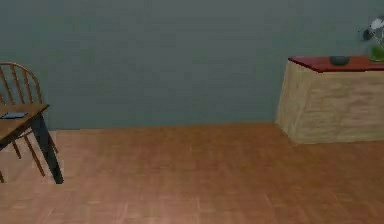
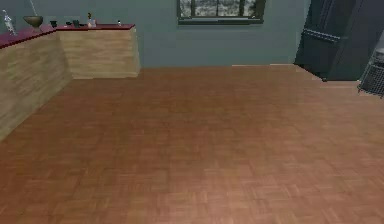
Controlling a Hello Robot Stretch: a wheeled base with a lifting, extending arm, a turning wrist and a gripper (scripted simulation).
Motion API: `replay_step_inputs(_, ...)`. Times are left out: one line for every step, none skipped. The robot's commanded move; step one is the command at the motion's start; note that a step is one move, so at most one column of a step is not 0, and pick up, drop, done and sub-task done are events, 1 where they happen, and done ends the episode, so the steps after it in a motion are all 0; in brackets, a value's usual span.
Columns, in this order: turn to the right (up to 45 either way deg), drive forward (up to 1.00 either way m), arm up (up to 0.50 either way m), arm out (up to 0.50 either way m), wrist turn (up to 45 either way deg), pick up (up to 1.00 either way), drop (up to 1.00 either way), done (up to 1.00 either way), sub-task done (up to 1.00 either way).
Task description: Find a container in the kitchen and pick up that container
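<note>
A small dark bowl-like thing (image 1: 340,61) sits on the red top of a light wooden counter (image 1: 330,105) at the forward view's right. Beside it stands a vase with green leaves and pale flowers (image 1: 374,42). In the arm side view the same counter (image 2: 60,65) runs along the left and turns a corner at the back. On its red top stand a tan bowl (image 2: 34,21) and a few small dark things (image 2: 90,20) too small to name.
A wooden chair (image 1: 17,90) and a dark-legged table (image 1: 30,125) with a flat dark item on it stand at the forward view's left. A tall dark fridge-like cabinet (image 2: 340,38) fills the arm side view's right back corner. A window (image 2: 221,9) sits in the back wall. Wooden floor lies open between.
</note>
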Motion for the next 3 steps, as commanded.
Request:
replay_step_inputs(0.0, 0.50, 0.00, 0.00, 0.0, 0.00, 0.00, 0.00, 0.00)
replay_step_inputs(-45.0, 0.00, 0.00, 0.00, 0.0, 0.00, 0.00, 0.00, 0.00)
replay_step_inputs(-3.0, 0.00, 0.00, 0.00, 0.0, 0.00, 0.00, 0.00, 0.00)
